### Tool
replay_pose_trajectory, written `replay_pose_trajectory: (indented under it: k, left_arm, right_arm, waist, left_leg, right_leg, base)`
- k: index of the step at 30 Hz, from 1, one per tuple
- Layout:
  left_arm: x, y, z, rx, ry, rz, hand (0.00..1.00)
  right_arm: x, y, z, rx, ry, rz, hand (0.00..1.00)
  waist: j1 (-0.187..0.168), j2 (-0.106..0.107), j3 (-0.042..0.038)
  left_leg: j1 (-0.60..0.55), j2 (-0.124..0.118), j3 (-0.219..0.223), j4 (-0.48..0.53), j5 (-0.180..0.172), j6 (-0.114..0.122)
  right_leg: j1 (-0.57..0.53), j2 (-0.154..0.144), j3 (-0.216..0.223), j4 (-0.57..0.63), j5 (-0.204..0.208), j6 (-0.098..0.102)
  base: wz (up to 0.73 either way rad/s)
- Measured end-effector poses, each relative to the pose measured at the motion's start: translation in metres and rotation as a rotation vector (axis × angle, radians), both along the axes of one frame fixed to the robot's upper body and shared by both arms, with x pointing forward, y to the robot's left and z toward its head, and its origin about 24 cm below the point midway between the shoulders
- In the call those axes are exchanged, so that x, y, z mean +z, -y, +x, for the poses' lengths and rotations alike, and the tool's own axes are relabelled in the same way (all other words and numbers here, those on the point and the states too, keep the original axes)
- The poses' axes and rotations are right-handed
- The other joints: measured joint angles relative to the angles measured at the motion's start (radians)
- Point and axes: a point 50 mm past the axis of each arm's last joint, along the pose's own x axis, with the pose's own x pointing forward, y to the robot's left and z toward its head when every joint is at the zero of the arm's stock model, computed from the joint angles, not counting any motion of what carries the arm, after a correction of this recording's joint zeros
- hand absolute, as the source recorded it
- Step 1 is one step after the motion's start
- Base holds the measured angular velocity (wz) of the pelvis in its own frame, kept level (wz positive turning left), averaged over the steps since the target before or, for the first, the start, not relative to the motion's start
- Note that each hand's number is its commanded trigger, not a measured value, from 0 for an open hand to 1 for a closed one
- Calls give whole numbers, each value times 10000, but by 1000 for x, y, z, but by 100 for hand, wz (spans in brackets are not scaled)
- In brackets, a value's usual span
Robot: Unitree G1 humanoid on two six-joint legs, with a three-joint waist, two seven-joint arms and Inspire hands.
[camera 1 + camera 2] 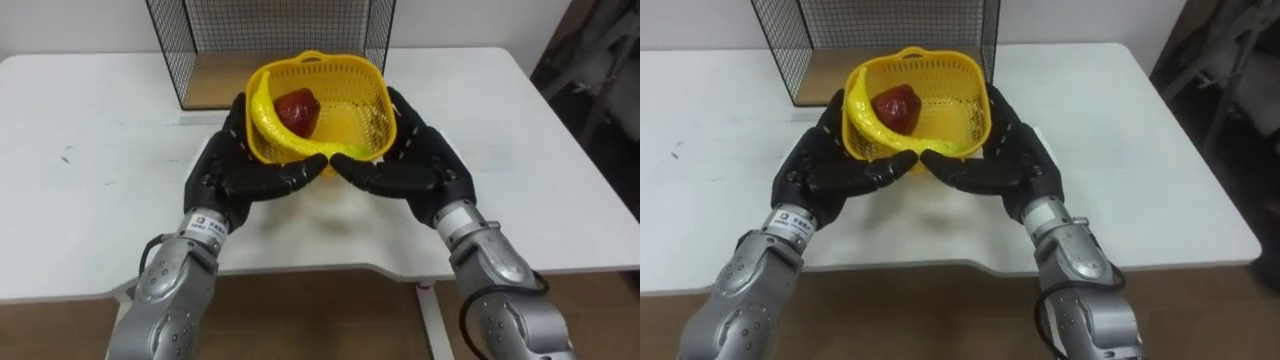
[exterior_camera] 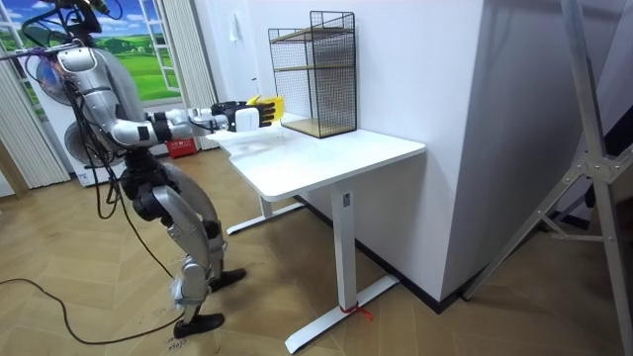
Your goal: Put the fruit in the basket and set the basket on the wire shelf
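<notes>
A yellow plastic basket is held just above the white table, in front of the black wire shelf. Inside it lie a dark red fruit and a banana along its left wall. My left hand presses its left side and my right hand its right side. The fingers of both run fairly straight under the basket's near edge and almost meet there. In the room view I stand at the table's long side, arms stretched forward with the basket.
The wire shelf stands at the table's far edge against the wall, with a wooden bottom board and an open front. Bare tabletop lies on both sides. A dark metal stand is off the table's right.
</notes>
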Motion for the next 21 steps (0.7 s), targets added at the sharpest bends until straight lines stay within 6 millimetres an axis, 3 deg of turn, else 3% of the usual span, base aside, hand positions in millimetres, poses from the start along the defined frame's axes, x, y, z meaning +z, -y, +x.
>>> replay_pose_trajectory:
  k: [5,11,13,15,16,18,19,21]
  left_arm:
    - [1,-3,0,-4,61,54,0]
    - [2,-3,0,-12,158,112,0]
    - [2,-1,0,-44,218,75,0]
    - [2,1,0,-92,231,64,0]
    - [2,1,0,-102,231,59,0]
    - [4,1,0,-113,303,54,0]
    - [5,1,0,-118,340,61,0]
    - [5,4,0,-207,333,42,0]
  right_arm:
    - [-1,1,-1,22,-35,-71,0]
    - [1,0,-1,74,33,-123,0]
    - [4,1,-1,87,162,-182,0]
    - [8,1,-1,82,311,-288,0]
    - [8,1,-1,47,291,-295,0]
    - [8,0,-1,-12,300,-286,0]
    - [8,0,-1,-26,327,-336,0]
    - [7,3,-1,-127,327,-524,0]
  waist:
    - [8,31,32]
    - [-27,44,44]
    - [-24,20,57]
    - [-7,-16,75]
    - [3,-49,95]
    - [-44,-141,138]
    - [-46,-152,142]
    - [-42,-93,159]
  left_leg:
    - [231,-294,100,-2,-241,152]
    - [297,-641,186,391,-879,273]
    - [319,-801,240,476,-1104,357]
    - [378,-1053,394,652,-1427,544]
    - [447,-1078,542,721,-1509,599]
    - [681,-1194,845,843,-1900,771]
    - [716,-1213,863,851,-1970,814]
    - [1002,-1184,715,736,-2070,911]
  right_leg:
    - [270,-263,95,-249,-133,207]
    - [580,-636,56,-203,-569,435]
    - [648,-818,80,-141,-717,568]
    - [374,-1266,82,966,-857,773]
    - [271,-1376,105,1290,-837,811]
    - [45,-1662,106,2388,-605,1140]
    - [-56,-1699,96,2609,-496,1152]
    - [-202,-1620,68,3013,95,1223]
  base:
    - [1]
    - [6]
    - [3]
    - [0]
    - [11]
    - [19]
    - [22]
    - [10]
